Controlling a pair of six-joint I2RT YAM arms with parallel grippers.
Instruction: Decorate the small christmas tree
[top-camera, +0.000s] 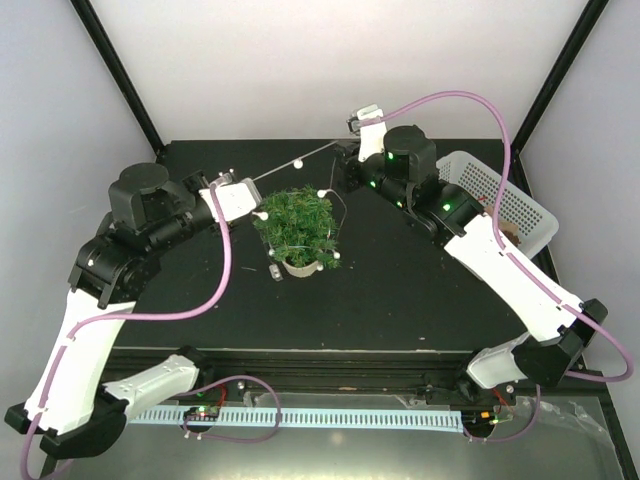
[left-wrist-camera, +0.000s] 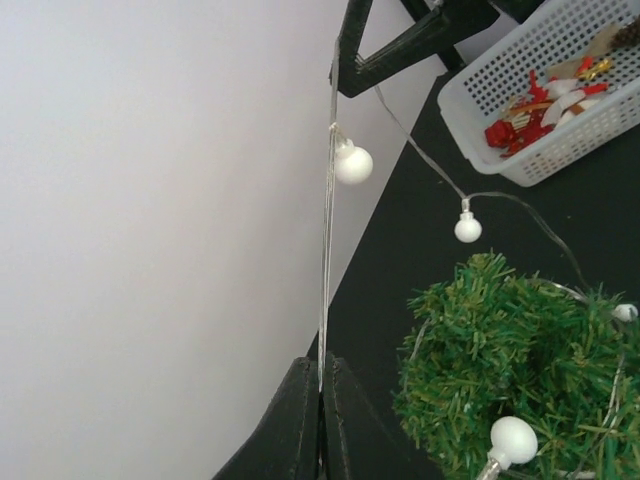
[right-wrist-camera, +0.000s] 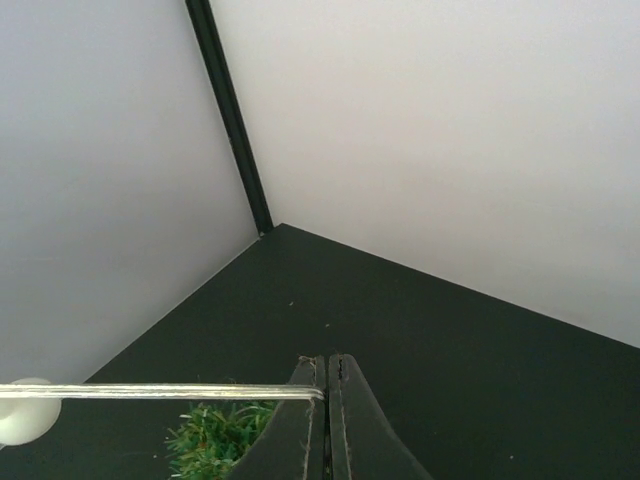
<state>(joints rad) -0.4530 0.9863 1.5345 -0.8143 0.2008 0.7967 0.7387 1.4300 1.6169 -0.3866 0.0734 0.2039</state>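
Black bench (top-camera: 400, 290) holds the likely light, tippy small christmas tree (top-camera: 298, 225); left claw (left-wrist-camera: 322, 378) and right claw (right-wrist-camera: 326, 378) pinch the limp light string (left-wrist-camera: 352, 163)

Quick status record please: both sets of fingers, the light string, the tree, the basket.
left fingers: shut on the light string
right fingers: shut on the same string
light string: one stretch taut between both grips, the rest draped on the tree
small christmas tree: upright in its pot
basket: beside the right arm, holds red and gold ornaments
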